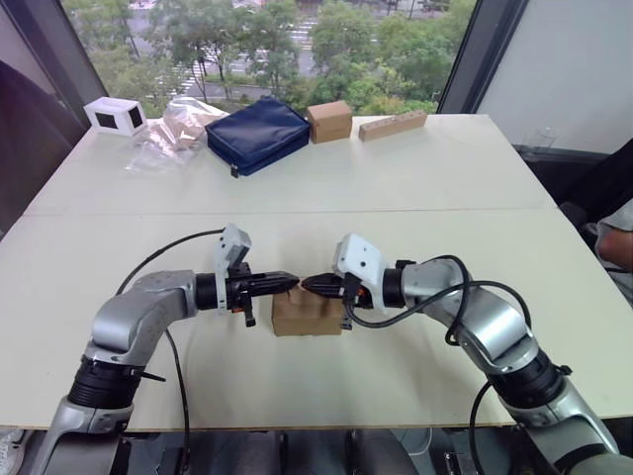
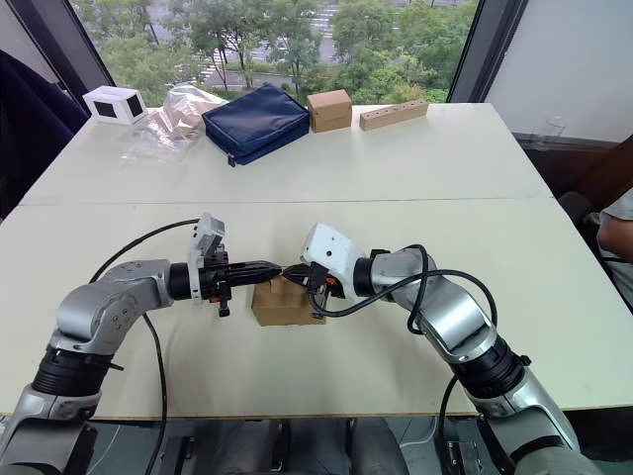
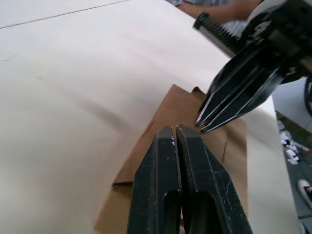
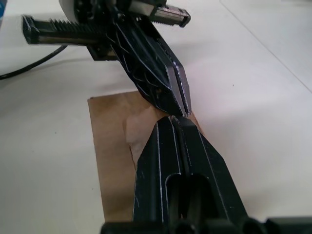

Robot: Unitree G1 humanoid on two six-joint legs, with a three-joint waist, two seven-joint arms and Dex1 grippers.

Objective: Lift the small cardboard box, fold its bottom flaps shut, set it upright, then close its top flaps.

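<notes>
Item: small cardboard box (image 1: 306, 314), plain brown, standing on the near table (image 1: 415, 247) between both arms; likely light, stiff at the walls, flaps thin and easily creased; best pressed at flap edges, held by opposite walls; left gripper (image 1: 289, 281) and right gripper (image 1: 309, 285) both clenched, holding nothing, tips almost meeting above the top flaps (image 3: 195, 109); far off: blue pouch (image 1: 257, 134), second carton (image 1: 329, 121), tan block (image 1: 393, 125), white box (image 1: 115, 116), plastic wrap (image 1: 173, 132); nothing obstructs

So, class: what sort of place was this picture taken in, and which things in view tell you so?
Probably an upper-floor office or lab room: a large pale white table, a tall dark-framed window looking down on treetops and a road, and test items like a navy fabric pouch and a white box with dark panels.
</notes>
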